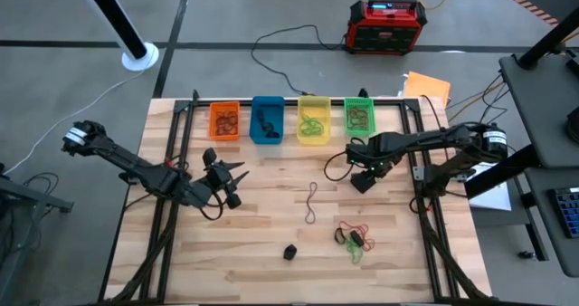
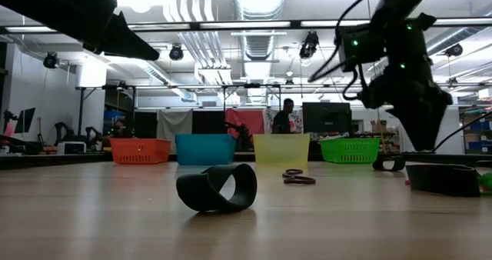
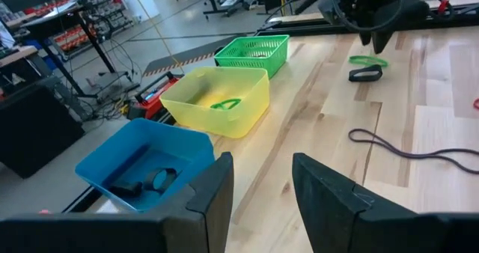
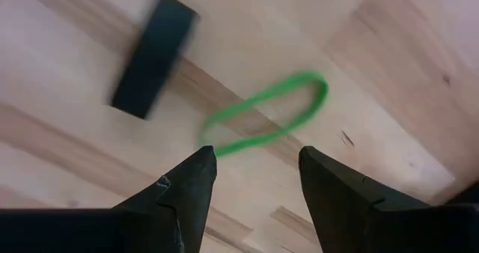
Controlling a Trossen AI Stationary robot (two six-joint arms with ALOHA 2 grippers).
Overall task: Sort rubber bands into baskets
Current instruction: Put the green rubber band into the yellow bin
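Four baskets stand in a row at the table's far edge: orange point(image 1: 224, 122), blue point(image 1: 267, 120), yellow point(image 1: 314, 120) and green point(image 1: 358, 116), each with rubber bands inside. My right gripper point(image 4: 251, 171) points down, open, just above a green rubber band point(image 4: 266, 118) that lies flat on the wood beside a black band point(image 4: 153, 55). My left gripper point(image 3: 262, 178) hovers open and empty at the left, in front of the orange basket. Loose on the table lie a long brown band point(image 1: 310, 202), a red, green and black cluster point(image 1: 353, 236) and a black band point(image 1: 289, 251).
A red-black box point(image 1: 386, 25) and cables lie on the floor beyond the far edge. An orange sheet point(image 1: 427, 86) sits at the far right corner. Bare wood lies between the two arms, around the long brown band.
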